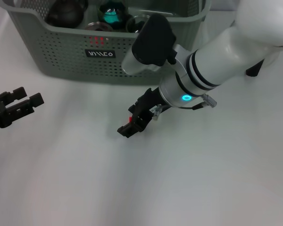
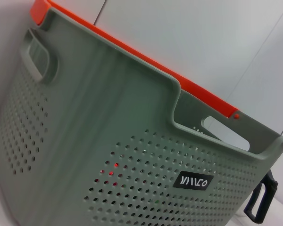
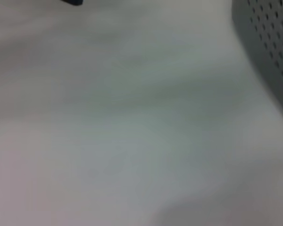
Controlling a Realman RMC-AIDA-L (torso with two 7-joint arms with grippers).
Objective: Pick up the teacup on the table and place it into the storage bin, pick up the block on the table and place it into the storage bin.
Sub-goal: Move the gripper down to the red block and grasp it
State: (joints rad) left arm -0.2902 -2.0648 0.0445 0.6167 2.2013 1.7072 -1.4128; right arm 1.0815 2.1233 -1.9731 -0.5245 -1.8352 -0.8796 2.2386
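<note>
Right tool [image 1: 132,123] low over white bench [image 1: 188,179], pinching small red block [image 1: 130,118]; left tool [image 1: 26,101] spread, idle; grey-green perforated plastic storage bin [image 1: 61,52] behind.

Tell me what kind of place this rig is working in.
Probably a lab or test bench rather than a home: a bare white table, plain white panels behind the storage bin in the left wrist view, and little set out besides that bin, with the left gripper and right gripper over the table.

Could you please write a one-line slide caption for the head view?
Right end effector low over the white table before the storage bin; left end effector waits aside.
</note>
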